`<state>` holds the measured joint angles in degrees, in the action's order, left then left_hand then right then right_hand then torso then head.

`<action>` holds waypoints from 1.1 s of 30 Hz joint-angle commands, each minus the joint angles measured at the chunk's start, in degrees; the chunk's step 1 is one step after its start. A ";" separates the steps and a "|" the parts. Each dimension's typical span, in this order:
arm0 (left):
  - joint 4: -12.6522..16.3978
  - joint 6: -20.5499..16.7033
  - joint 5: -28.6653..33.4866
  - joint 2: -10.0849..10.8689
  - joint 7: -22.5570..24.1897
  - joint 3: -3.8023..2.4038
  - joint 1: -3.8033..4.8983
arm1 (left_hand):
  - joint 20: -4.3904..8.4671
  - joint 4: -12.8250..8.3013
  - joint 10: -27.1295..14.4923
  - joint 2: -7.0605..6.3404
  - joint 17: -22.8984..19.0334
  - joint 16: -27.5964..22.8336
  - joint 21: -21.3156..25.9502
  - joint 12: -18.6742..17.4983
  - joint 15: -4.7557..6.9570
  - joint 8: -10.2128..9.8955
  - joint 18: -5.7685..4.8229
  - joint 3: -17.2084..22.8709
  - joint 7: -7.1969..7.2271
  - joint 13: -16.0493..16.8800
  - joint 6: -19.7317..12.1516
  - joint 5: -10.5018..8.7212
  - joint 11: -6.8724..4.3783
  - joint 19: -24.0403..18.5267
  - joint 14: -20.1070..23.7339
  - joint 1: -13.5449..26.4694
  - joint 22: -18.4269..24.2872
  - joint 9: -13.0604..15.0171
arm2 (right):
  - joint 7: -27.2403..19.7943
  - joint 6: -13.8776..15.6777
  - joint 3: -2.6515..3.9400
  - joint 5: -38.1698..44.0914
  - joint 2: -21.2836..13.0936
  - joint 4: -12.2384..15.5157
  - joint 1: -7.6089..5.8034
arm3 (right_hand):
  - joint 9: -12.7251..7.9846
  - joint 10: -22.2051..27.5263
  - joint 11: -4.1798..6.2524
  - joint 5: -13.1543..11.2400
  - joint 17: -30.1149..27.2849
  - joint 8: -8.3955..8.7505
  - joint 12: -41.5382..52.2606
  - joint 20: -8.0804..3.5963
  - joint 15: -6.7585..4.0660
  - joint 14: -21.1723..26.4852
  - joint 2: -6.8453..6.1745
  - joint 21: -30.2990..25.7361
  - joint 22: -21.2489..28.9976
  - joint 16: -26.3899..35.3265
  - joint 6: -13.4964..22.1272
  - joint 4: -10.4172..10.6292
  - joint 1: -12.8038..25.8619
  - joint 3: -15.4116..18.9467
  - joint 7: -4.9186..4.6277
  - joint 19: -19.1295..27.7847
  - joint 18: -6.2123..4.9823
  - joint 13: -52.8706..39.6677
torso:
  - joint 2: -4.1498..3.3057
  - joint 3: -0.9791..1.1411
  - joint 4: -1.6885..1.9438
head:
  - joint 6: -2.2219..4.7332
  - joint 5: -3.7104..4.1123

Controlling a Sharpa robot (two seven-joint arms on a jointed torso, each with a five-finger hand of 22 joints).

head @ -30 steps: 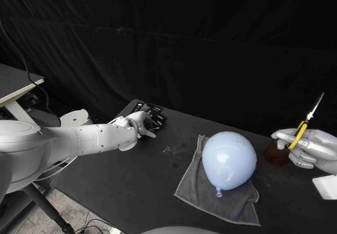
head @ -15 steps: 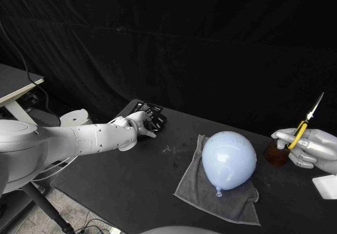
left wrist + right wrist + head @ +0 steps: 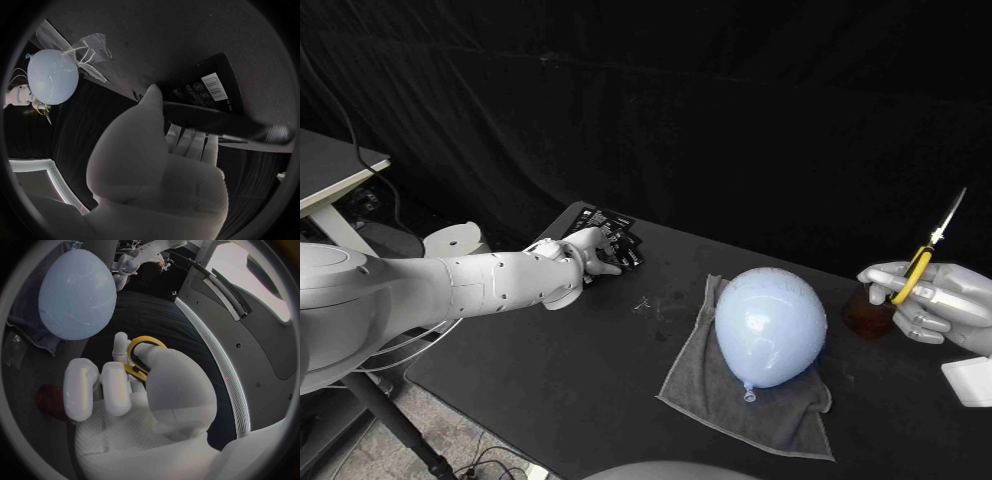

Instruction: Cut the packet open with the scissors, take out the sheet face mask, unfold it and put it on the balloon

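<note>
**Left hand part open around the packet at the far corner, scissors held ready on the right**

The left hand reaches to the far left corner of the counter, where the black packet lies with one edge tipped up. Its thumb sits at the side and its fingers underneath, part open around the packet's near edge. This is probably to lift the packet off the counter so the blades can reach it.

The right hand waits over the right edge, fingers closed through the yellow loops of the scissors. The blades appear together and point upward, well apart from the balloon, which seems a safe way to carry them. The pale blue balloon rests mid-counter on a grey towel, which likely keeps it from rolling. A brown bottle stands just beside the right hand.

The head view gives the layout and shows both hands. The left wrist view shows the thumb beside the packet, clear of its printed face, with the fingers below. The right wrist view shows the fingers threaded through the scissor loops. The packet looks uncut.
</note>
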<state>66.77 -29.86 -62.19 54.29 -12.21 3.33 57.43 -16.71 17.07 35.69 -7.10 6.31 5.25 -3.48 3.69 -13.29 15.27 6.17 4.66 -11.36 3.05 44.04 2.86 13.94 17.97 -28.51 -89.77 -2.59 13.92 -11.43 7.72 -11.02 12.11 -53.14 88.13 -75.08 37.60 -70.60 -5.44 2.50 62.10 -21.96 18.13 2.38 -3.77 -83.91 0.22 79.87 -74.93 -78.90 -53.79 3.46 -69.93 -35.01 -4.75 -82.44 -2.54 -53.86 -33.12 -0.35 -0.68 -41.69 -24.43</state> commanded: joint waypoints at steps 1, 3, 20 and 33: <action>0.26 1.82 1.63 0.00 0.59 0.11 -0.15 | -0.02 -0.04 0.39 0.58 0.05 0.11 -0.38 -0.34 0.08 0.13 1.07 0.93 -3.05 0.07 0.35 -0.10 0.09 0.55 -0.48 -0.04 0.09 -0.08 | -0.56 -0.38 0.05 0.41 0.00 0.02 0.00 | 0.06 -12.89 5.84 0.30 0.06 -0.40 32.67 -0.12 -0.35 -1.45 0.27 0.11 -5.40 -0.20 0.07 -0.18 -0.71 -0.04 0.38 0.03 -0.48 -0.10 | 0.00 0.01 -0.05 | -0.05 -0.01; 0.32 1.94 1.90 0.06 0.62 0.11 -0.15 | -0.02 -0.07 0.33 0.84 0.04 0.05 -0.37 -0.44 0.07 0.09 1.06 1.53 -3.01 0.05 0.39 -0.11 0.10 0.55 -0.45 0.01 0.10 -0.13 | -0.56 -0.36 0.05 0.42 0.00 0.00 0.01 | 0.06 -12.89 5.84 0.30 0.06 -0.40 32.67 -0.12 -0.35 -1.45 0.27 0.11 -5.40 -0.20 0.07 -0.18 -0.71 -0.04 0.38 0.03 -0.48 -0.10 | -0.01 0.01 -0.04 | -0.06 -0.01; 2.77 3.76 6.35 1.45 2.87 -0.18 -0.02 | -0.10 -0.22 1.97 5.55 0.29 0.04 -0.62 -0.33 0.24 0.30 0.69 6.63 -2.61 0.18 2.39 -0.13 -0.29 1.30 -2.07 1.09 0.01 -0.48 | -0.54 -0.38 0.05 0.42 0.15 -0.38 0.12 | 0.10 -12.87 5.85 0.29 0.03 -0.46 32.83 -0.14 -0.37 -1.46 0.29 0.09 -5.42 -0.20 0.11 -0.21 -0.74 -0.01 0.38 0.03 -0.48 -0.49 | 0.03 0.01 0.00 | 0.04 0.19; 1.92 1.56 4.02 1.43 8.16 -0.80 1.73 | 0.05 -1.36 16.32 3.07 2.65 2.85 -3.92 -0.08 2.49 3.80 -1.09 28.32 -1.31 0.53 9.32 -0.12 -2.47 12.88 -16.49 -4.52 -0.84 0.54 | -0.49 -0.34 0.05 0.42 0.25 -0.67 0.19 | 0.10 -12.87 5.85 0.29 0.03 -0.46 32.83 -0.14 -0.37 -1.46 0.29 0.09 -5.42 -0.20 0.11 -0.21 -0.74 -0.01 0.38 0.03 -0.48 -0.49 | -0.06 0.00 -0.05 | 0.25 0.89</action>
<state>68.67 -28.63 -57.41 55.83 -7.06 2.69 58.79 -16.59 15.81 51.56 -3.39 9.10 8.48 -7.45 3.82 -10.75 18.84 6.10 31.95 -12.68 3.65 52.91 2.61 11.39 30.55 -44.57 -94.33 -3.53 14.36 -11.42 7.73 -11.02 12.19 -52.93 87.51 -74.90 37.62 -70.60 -5.44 2.64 62.09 -22.16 18.13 2.38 -3.68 -84.00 0.22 79.86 -74.92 -78.90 -53.69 3.47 -69.93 -34.98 -4.85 -82.44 -2.52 -54.29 -33.14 -0.34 -0.71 -41.45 -23.68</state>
